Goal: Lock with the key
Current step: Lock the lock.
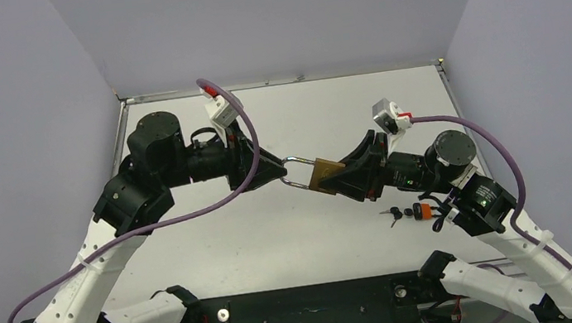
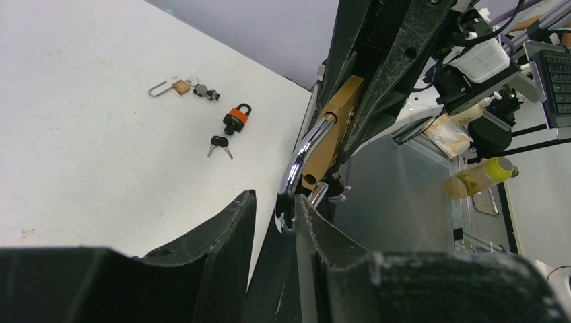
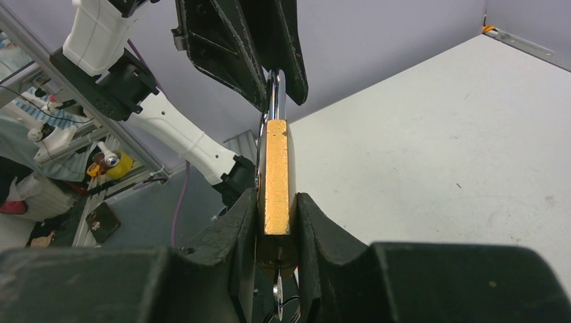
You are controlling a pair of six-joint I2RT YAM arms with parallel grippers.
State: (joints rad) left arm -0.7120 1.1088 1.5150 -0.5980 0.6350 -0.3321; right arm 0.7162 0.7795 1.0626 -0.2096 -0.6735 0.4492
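Observation:
A brass padlock (image 1: 324,175) hangs in the air over mid-table, my right gripper (image 1: 345,177) shut on its body. In the right wrist view the pads press both flat sides of the padlock (image 3: 276,175), and a key (image 3: 277,291) with its ring sticks out of the keyhole below. The chrome shackle (image 2: 304,151) points at my left gripper (image 2: 276,199). Its bend lies between the fingers against the right fingertip (image 2: 306,212), and a gap shows to the other finger. The shackle's free leg stands out of its hole.
On the table by the right arm lie an orange padlock (image 1: 419,211) and black keys (image 1: 394,215). The left wrist view also shows a small brass padlock (image 2: 179,86) with an open shackle and keys (image 2: 206,93) beside it.

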